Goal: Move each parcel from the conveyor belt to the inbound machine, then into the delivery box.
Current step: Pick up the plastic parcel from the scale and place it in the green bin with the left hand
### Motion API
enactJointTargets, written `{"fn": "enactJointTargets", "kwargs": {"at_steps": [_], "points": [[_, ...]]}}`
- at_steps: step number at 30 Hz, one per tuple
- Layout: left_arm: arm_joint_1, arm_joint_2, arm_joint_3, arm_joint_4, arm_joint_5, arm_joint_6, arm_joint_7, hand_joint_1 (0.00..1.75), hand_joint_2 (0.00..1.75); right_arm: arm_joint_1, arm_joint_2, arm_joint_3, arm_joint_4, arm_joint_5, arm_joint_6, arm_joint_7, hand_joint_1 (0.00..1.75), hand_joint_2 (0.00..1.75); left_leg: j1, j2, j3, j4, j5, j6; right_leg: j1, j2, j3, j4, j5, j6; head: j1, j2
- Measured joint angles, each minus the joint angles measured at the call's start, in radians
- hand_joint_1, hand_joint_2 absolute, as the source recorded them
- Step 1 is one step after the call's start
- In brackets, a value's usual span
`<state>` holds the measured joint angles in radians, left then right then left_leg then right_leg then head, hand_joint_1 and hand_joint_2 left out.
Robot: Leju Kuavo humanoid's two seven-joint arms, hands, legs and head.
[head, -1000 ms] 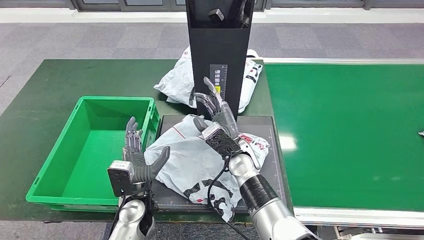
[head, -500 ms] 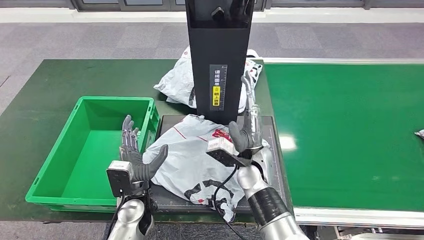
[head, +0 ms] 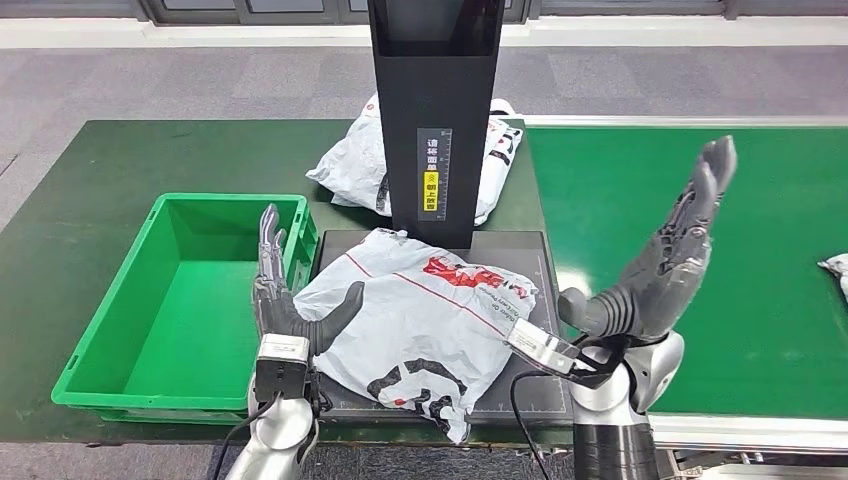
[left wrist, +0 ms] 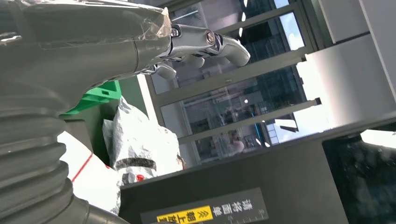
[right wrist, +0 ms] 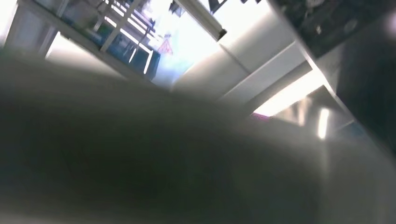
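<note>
Parcel [head: 425, 315]: centre frame, lying on scanner plate [head: 545, 250], not yet in green box [head: 180, 300] at left. Left hand [head: 290, 305]: fingers spread, thumb above the parcel's edge. Right hand [head: 660, 265]: raised, spread, empty. Another parcel [head: 835, 268] waits on belt [head: 700, 220].

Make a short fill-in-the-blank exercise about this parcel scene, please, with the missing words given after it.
1. The white parcel lies on the machine's black ____.
2. The green crate holds ____.
3. The right hand is raised above the green ____.
4. Above the parcel's edge is the left hand's ____.

Missing words: platform; nothing; conveyor belt; thumb
</note>
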<state>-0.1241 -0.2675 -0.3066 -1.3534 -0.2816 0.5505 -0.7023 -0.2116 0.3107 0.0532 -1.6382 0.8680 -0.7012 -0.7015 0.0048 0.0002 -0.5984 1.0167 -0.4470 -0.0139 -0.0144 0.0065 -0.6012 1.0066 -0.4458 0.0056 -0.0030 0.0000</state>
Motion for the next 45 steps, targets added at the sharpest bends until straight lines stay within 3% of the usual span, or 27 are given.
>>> {"fn": "enactJointTargets", "kwargs": {"at_steps": [8, 20, 26, 38, 41, 45], "points": [[-0.013, 0.0, -0.027, 0.025, -0.104, 0.004, 0.016, 0.0, 1.75, 0.014, -0.003, -0.028, -0.057, 0.006, 0.0, 0.0, 0.0, 1.75, 0.0, 0.0, 0.0, 0.0, 0.0, 0.0, 0.0, 0.0, 0.0, 0.0, 0.0, 0.0, 0.0, 0.0], [-0.181, -0.039, -0.035, 0.374, -0.531, -0.031, 0.224, 0.0, 1.75, 0.018, -0.003, -0.052, -0.065, 0.007, 0.0, 0.012, 0.0, 1.75, 0.0, 0.0, 0.0, 0.0, 0.0, 0.0, 0.0, 0.001, 0.0, 0.0, 0.001, 0.0, 0.0, 0.0], [-0.22, -0.056, -0.035, 0.481, -0.566, -0.024, 0.253, 0.0, 1.75, 0.018, -0.003, -0.052, -0.062, 0.006, 0.001, 0.014, 0.0, 1.75, 0.0, 0.0, 0.0, 0.0, 0.0, 0.0, 0.0, 0.0, 0.0, 0.0, 0.001, 0.0, 0.0, 0.0], [-0.248, -0.066, -0.035, 0.557, -0.627, -0.014, 0.288, 0.0, 1.75, 0.018, -0.004, -0.052, -0.053, 0.003, 0.002, 0.0, 0.0, 1.75, 0.0, 0.0, 0.0, 0.0, 0.0, 0.0, 0.0, 0.0, 0.0, 0.0, 0.001, 0.0, 0.0, 0.0], [-0.255, -0.067, -0.035, 0.577, -0.691, 0.001, 0.34, 0.0, 1.75, 0.018, -0.004, -0.052, -0.051, 0.003, 0.002, -0.001, 0.0, 1.75, 0.0, 0.0, 0.0, 0.0, 0.0, 0.0, 0.0, 0.0, 0.0, 0.0, 0.001, 0.0, 0.0, 0.0], [-0.277, -0.072, -0.036, 0.627, -0.863, -0.019, 0.48, 0.0, 1.75, 0.017, -0.004, -0.052, -0.046, 0.004, 0.002, 0.001, 0.0, 1.75, 0.0, 0.0, 0.0, 0.0, 0.0, 0.0, 0.0, 0.0, 0.0, 0.0, 0.001, 0.0, 0.0, 0.0]]}}
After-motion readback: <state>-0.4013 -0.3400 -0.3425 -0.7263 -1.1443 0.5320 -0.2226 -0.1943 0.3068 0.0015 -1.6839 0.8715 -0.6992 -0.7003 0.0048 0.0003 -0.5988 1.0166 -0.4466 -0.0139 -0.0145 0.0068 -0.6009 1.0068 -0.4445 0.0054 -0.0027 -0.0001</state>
